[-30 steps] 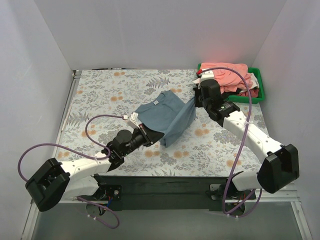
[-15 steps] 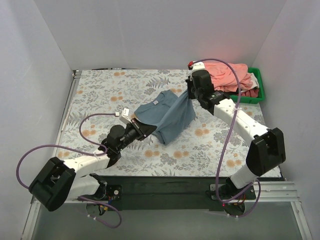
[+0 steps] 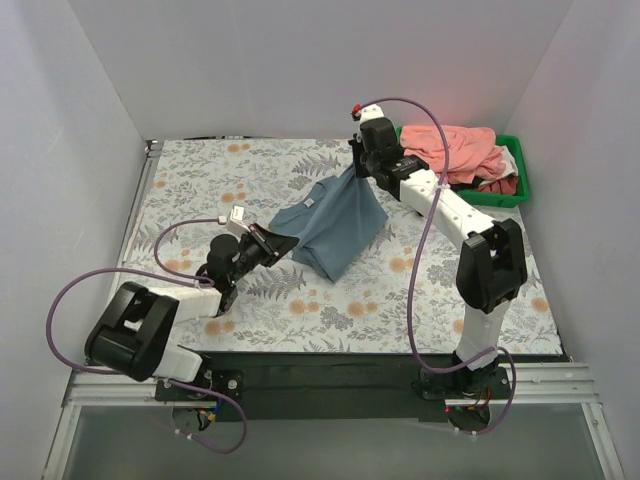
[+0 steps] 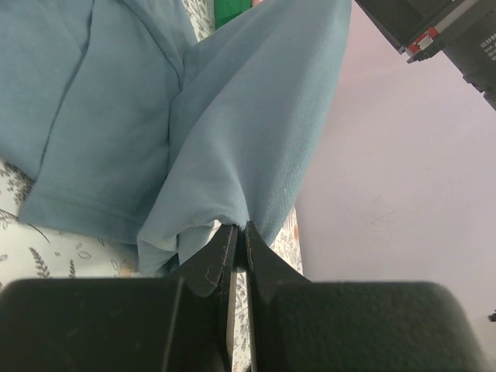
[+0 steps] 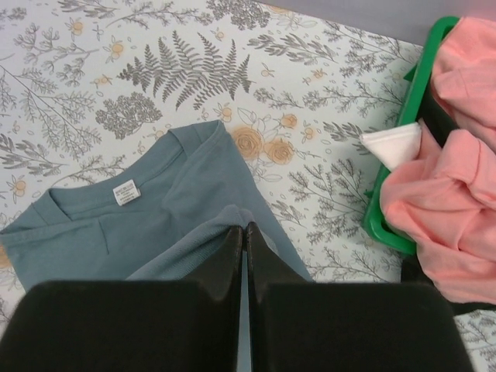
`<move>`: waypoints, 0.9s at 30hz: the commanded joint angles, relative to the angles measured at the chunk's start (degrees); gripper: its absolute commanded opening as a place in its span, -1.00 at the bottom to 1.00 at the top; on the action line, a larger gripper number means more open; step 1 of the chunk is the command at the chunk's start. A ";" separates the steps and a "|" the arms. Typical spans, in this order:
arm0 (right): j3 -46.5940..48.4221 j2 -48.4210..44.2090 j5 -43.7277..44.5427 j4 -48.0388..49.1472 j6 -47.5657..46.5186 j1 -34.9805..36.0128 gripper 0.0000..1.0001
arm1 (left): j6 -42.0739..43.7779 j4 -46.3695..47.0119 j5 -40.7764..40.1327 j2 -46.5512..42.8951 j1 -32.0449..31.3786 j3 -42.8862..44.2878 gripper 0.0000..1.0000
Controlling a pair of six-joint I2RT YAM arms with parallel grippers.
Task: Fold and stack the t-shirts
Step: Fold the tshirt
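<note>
The grey-blue t-shirt [image 3: 332, 222] lies mid-table with one side lifted and stretched between my two grippers. My left gripper [image 3: 276, 240] is shut on its near-left hem; in the left wrist view the cloth [image 4: 232, 147] bunches at the pinched fingertips [image 4: 239, 227]. My right gripper [image 3: 358, 168] is shut on the far corner, held above the table; the right wrist view shows the fold [image 5: 225, 221] at its tips [image 5: 245, 226], with the collar and white label [image 5: 124, 191] below. Salmon-pink shirts [image 3: 462, 150] are heaped in the green bin [image 3: 516, 196].
The green bin stands at the back right corner; its rim [image 5: 387, 225] and a white cloth piece [image 5: 391, 145] show in the right wrist view. The grey floral table cover [image 3: 200, 180] spreads under everything. White walls enclose three sides.
My right gripper has carried the shirt's corner to the back left, over the shirt. My left gripper has pulled its hem to the left. The lifted side now spans between them.
</note>
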 commanded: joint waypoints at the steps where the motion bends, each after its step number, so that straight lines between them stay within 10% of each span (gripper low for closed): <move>1: 7.47 2.04 3.42 4.92 -1.58 -1.26 -0.97 | -0.76 2.93 6.05 3.49 3.39 1.41 -1.00; 23: 31.04 24.00 -1.59 5.80 -2.11 -2.57 -0.88 | -5.78 13.76 13.00 27.14 16.49 13.71 -1.00; 25: 32.45 24.89 -3.60 5.72 -2.11 -2.75 -0.31 | -5.42 11.40 13.00 28.28 17.98 15.29 -0.63; 27: 31.75 24.20 -4.14 5.72 -2.20 -2.93 0.23 | -4.38 9.55 12.30 28.38 18.25 16.09 0.56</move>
